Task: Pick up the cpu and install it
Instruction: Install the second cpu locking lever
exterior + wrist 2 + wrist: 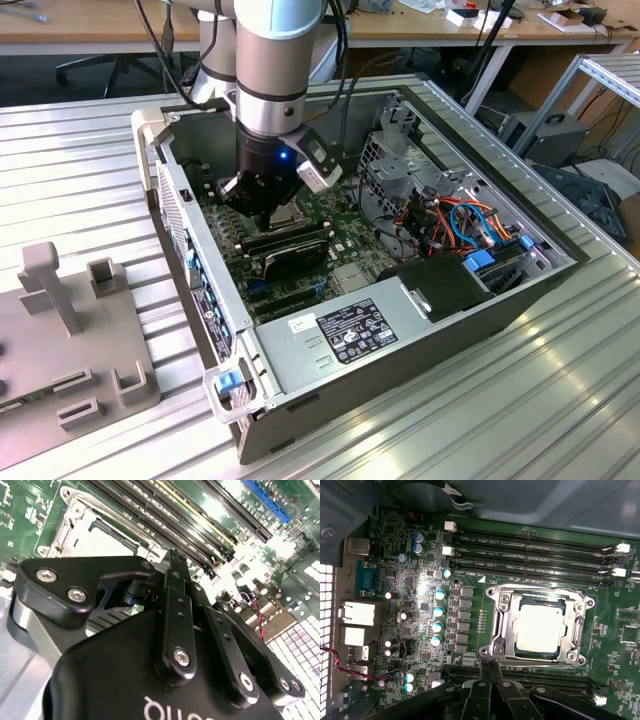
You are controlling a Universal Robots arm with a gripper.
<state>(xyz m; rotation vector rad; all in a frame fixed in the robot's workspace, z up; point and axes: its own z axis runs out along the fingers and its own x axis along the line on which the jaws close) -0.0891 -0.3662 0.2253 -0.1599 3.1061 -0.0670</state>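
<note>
Inside an open computer case (480, 300) lying on its side on a ribbed metal table (560, 400), a robot arm (275, 60) reaches straight down over the green motherboard (345, 215). Its black gripper (262, 218) hangs low above the board, near the case wall on the exterior view's left, just beside a row of long black memory slots (285, 240).

In the first wrist view, the cpu (540, 628), a pale silvery square chip, already sits within the socket's metal frame (496, 632) on the motherboard. The frame surrounds the chip on all sides. Long memory slots (530, 555) run along one side of the socket, and a column of small round capacitors (438, 617) stands on another side.

The gripper's fingertips (490, 669) appear pressed together in the first wrist view, meeting at a thin point just beside the frame's edge, with nothing between them. They are close to the cpu but not touching it. The second wrist view looks along the gripper's black linkage (177, 620), past which a corner of the metal frame shows.

A silver power supply (330, 340) with a label fills the case's near edge. Orange and blue cables (470, 225) bunch toward the exterior view's right. A grey fixture block (70, 330) rests on the table outside the case.
</note>
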